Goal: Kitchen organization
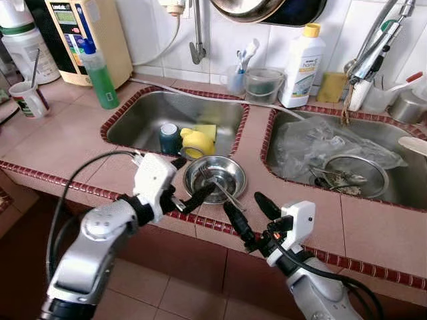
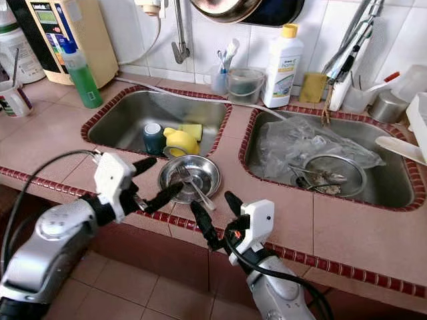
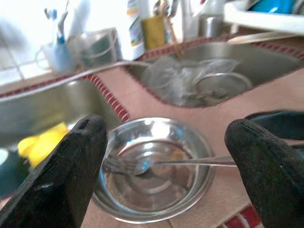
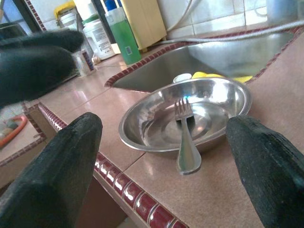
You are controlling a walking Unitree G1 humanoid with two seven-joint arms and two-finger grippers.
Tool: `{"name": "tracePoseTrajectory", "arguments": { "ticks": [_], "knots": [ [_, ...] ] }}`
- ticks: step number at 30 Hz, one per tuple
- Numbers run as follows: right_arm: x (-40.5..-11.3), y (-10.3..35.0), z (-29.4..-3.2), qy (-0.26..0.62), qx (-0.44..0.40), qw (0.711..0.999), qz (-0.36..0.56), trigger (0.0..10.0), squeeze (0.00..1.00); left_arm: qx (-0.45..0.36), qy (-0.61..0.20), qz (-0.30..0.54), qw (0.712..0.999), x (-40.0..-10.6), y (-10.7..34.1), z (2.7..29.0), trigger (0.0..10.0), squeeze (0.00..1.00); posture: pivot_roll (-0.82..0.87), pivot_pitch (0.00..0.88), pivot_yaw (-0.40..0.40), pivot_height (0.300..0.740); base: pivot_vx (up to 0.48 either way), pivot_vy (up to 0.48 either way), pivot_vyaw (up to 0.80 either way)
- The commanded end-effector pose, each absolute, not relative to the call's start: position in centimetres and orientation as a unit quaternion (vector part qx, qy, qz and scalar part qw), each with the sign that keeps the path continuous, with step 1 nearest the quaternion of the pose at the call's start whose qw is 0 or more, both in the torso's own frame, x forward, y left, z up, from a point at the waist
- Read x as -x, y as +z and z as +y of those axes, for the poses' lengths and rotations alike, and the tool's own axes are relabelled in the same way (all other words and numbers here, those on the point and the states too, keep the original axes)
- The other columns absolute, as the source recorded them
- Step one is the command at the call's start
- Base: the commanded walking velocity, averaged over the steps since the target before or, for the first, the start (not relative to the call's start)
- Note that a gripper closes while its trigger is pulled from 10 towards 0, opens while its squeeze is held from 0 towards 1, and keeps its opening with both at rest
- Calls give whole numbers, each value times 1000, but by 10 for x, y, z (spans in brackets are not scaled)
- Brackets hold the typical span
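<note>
The steel bowl lies ahead of my right hand (image 1: 245, 212), by the double sink's edge. Just ahead of my left hand (image 1: 190, 183), the steel bowl (image 1: 215, 177) blocks the way, its fork (image 1: 223, 190) handle overhanging the rim towards my right hand

I'm looking down at a home kitchen: a pink tiled counter (image 1: 60, 143) with two steel sinks (image 1: 133, 123), a tap (image 1: 373, 50) against white wall tiles, a bottle of green dish soap (image 1: 100, 73), and a metal bowl (image 1: 215, 179) holding a fork (image 1: 217, 187).
</note>
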State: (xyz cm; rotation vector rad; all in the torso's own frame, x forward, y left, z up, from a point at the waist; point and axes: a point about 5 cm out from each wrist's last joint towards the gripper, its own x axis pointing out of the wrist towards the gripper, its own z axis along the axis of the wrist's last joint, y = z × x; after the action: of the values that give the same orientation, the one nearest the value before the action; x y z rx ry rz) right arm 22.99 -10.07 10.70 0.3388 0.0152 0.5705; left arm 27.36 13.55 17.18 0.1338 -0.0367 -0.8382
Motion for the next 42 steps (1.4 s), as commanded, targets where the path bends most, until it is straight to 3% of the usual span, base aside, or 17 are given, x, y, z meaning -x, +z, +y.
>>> {"name": "tracePoseTrajectory", "arguments": {
  "ticks": [1, 16, 31, 32, 35, 36, 38, 39, 40, 41, 42],
  "knots": [
    [-232, 105, -99, 282, -179, 943, 10, 10000, 0, -57, -423, -29, 904, -270, 178, 137, 10000, 0, -31, 40, 29, 740, 0, 0, 0],
    [-243, 95, -97, 248, -286, 925, 22, 10000, 0, -34, -489, -8, 871, -248, 182, 135, 10000, 0, 2, 37, 25, 740, 0, 0, 0],
    [-239, 90, -97, 246, -341, 905, 67, 10000, 0, -25, -490, -1, 871, -240, 179, 135, 10000, 0, 19, 35, -10, 740, 0, 0, 0],
    [-239, 90, -97, 247, -343, 904, 68, 9451, 0, -25, -489, -1, 872, -239, 179, 135, 10000, 0, 19, 35, -11, 740, 0, 0, 0],
    [-238, 90, -95, 250, -352, 899, 75, 9333, 0, -22, -489, -3, 872, -238, 179, 134, 10000, 0, 18, 35, -13, 740, 0, 0, 0],
    [-238, 90, -95, 249, -356, 897, 78, 8510, 0, -21, -490, -3, 871, -238, 179, 133, 10000, 0, 18, 34, -14, 740, 0, 0, 0],
    [-238, 89, -95, 246, -361, 896, 79, 8157, 0, -20, -491, -2, 871, -237, 179, 132, 10000, 0, 19, 32, -15, 740, 0, 0, 0],
    [-238, 89, -95, 245, -362, 896, 79, 5529, 0, -20, -491, -2, 871, -237, 179, 132, 10000, 0, 19, 32, -15, 740, 0, 0, 0],
    [-239, 89, -95, 242, -370, 893, 79, 4000, 0, -19, -491, -2, 871, -238, 179, 132, 10000, 0, 19, 32, -15, 740, 0, 0, 0],
    [-239, 89, -96, 241, -374, 892, 79, 4000, 0, -19, -491, -2, 871, -238, 179, 132, 10000, 0, 18, 31, -15, 740, 0, 0, 0],
    [-239, 90, -96, 239, -377, 891, 78, 1373, 0, -19, -491, -2, 871, -238, 179, 132, 10000, 0, 19, 29, -16, 740, 0, 0, 0]
  ]
}}
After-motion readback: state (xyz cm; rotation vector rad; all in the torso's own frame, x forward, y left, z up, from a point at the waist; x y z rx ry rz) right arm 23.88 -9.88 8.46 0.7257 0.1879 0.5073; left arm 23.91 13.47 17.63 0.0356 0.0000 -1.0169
